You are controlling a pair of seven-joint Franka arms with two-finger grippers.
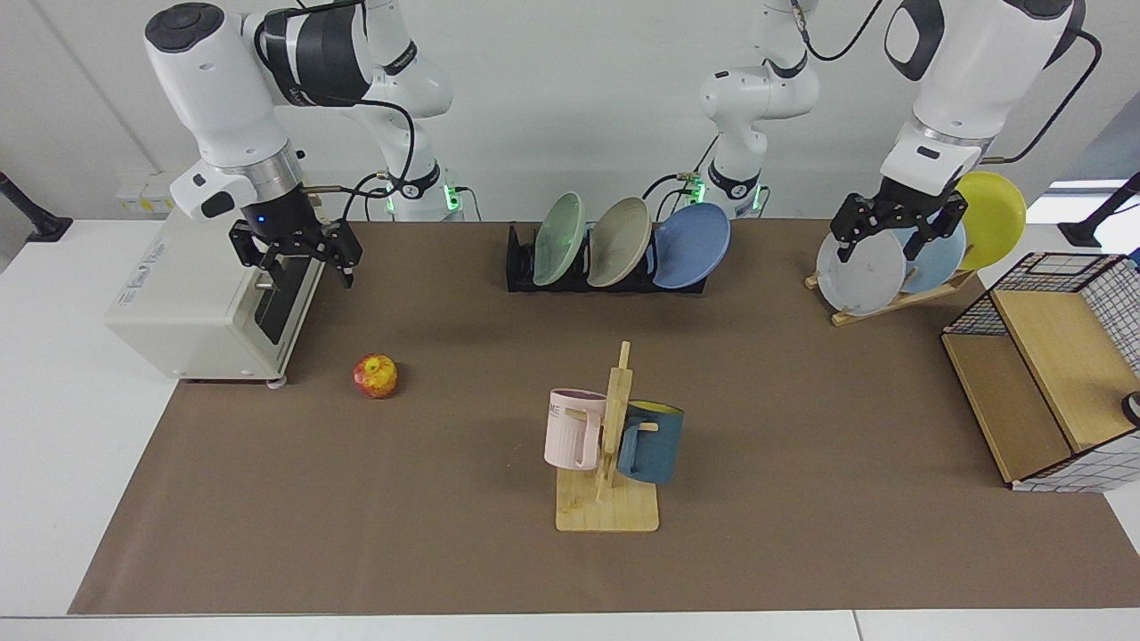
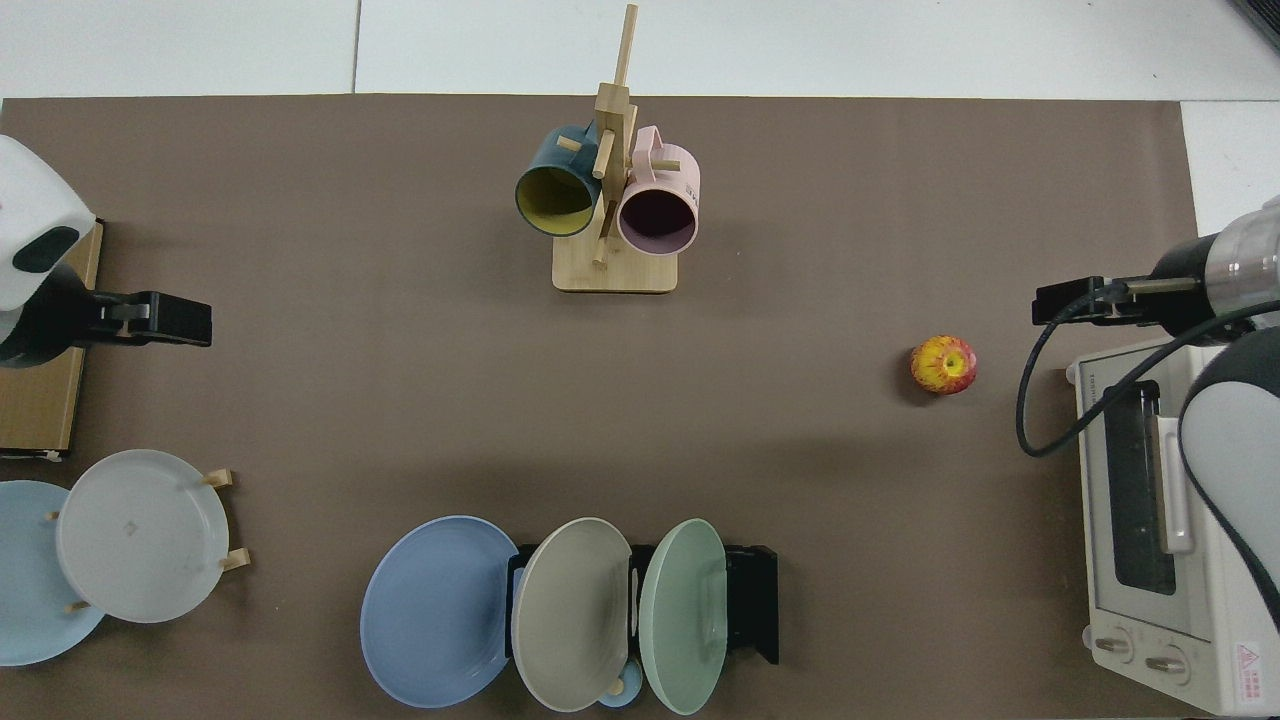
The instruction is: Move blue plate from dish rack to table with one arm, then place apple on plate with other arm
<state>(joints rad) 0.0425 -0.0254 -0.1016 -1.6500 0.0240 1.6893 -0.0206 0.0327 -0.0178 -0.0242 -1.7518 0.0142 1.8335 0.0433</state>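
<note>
Matte round blue plate (image 1: 693,244) leans in slotted black dish rack (image 1: 519,267); both grippers' jaws spread, empty

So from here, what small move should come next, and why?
Probably the left gripper should swing from the wooden plate rack toward the blue plate. That plate leans in the dish rack, nothing is grasped, and the apple lies on the table near the right gripper, which waits.
</note>
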